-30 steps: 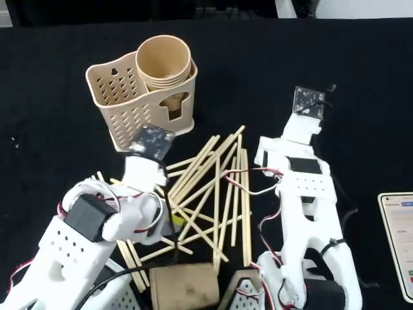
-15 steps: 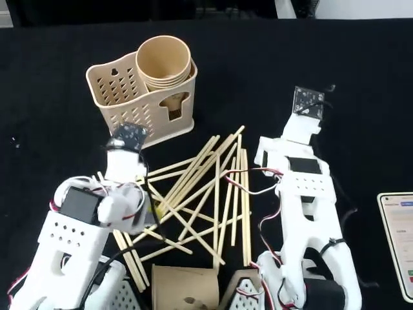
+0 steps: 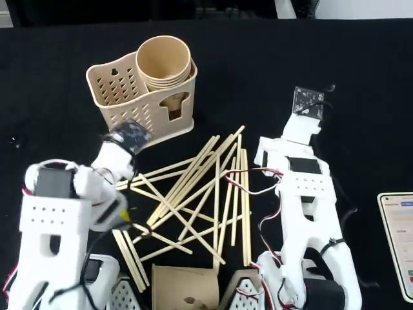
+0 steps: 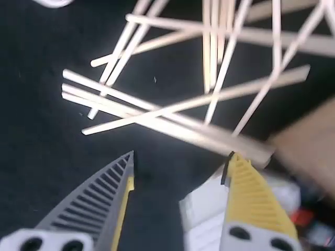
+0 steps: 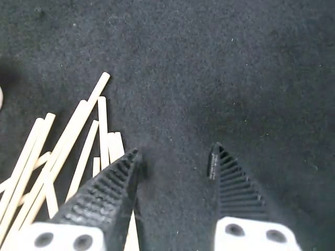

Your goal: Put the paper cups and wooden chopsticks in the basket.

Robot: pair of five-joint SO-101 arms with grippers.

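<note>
1. The chopsticks appear to be the step in hand. A stack of paper cups point(image 3: 164, 61) already stands in the basket point(image 3: 139, 113), while the wooden chopsticks point(image 3: 217, 206) lie crisscrossed on the black table point(image 3: 361, 58).
2. The left gripper point(image 4: 180, 157) is spread wide and holds nothing. Several crossed chopsticks point(image 4: 196, 101) lie just ahead of its fingertips.
3. The right gripper point(image 5: 175, 150) is also parted and empty. Stick ends point(image 5: 78, 123) lie just beside one finger, and the other finger is over bare cloth.
4. Next, the left gripper likely needs to drop, straddle one or two sticks across their length and close. Overlapping sticks could get dragged along.
</note>
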